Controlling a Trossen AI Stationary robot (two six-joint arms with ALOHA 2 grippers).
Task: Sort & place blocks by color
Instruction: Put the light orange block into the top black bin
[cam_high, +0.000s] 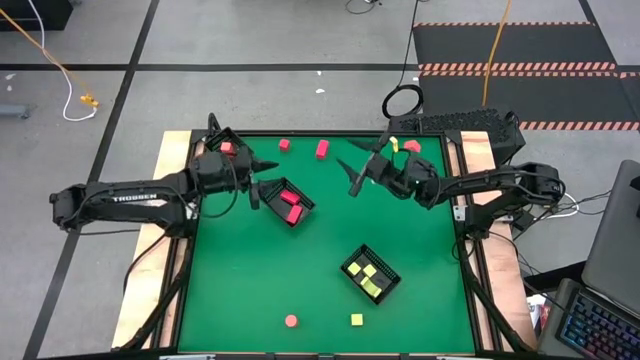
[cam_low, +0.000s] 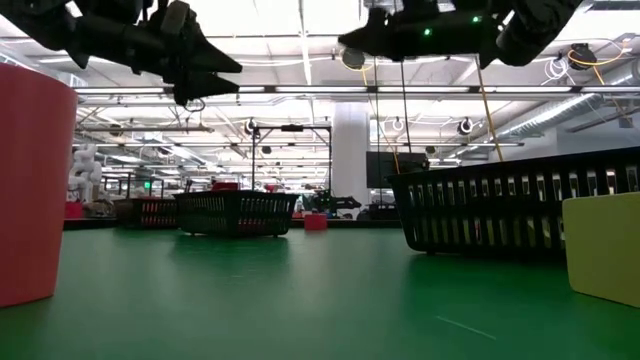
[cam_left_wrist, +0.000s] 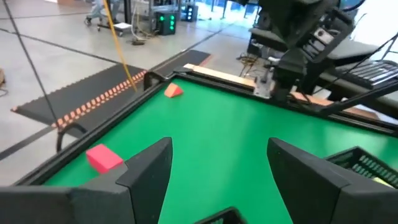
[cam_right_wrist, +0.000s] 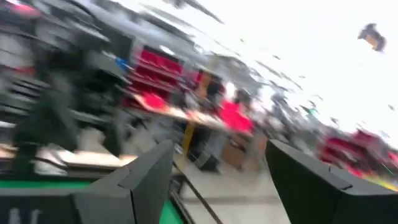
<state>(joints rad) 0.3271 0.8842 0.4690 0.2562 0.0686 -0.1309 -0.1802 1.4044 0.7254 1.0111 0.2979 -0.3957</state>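
On the green table (cam_high: 320, 280), the blocks lie scattered and partly sorted; several red blocks (cam_high: 291, 204) sit in the black tray (cam_high: 302, 212) toward ten o'clock of the table's middle, and yellow blocks (cam_high: 368, 276) sit in a second black tray (cam_high: 385, 288) toward five o'clock; loose pieces remain: a round red block (cam_high: 291, 321) and a yellow cube (cam_high: 357, 320) near the six o'clock edge, a red cube (cam_high: 284, 145) and a red bar (cam_high: 322, 150) up near twelve o'clock, another red piece (cam_high: 228, 149) by my left arm at eleven o'clock, and a red block (cam_high: 411, 147) with a small yellow one (cam_high: 394, 143) behind my right arm at one o'clock.

My left gripper (cam_high: 262, 176) hangs above the table just at nine o'clock of the red tray, its fingers (cam_left_wrist: 149, 171) spread apart with nothing between them; through its wrist I see a red bar (cam_left_wrist: 104, 157) and an orange-red piece (cam_left_wrist: 173, 91) on the green; my right gripper (cam_high: 352, 172) hangs in the air toward one o'clock of the middle, fingers (cam_right_wrist: 152, 171) likewise parted and empty; its wrist view is too smeared to tell more.

The one readable marking is the white word TROSSEN on my left arm (cam_high: 140, 197).
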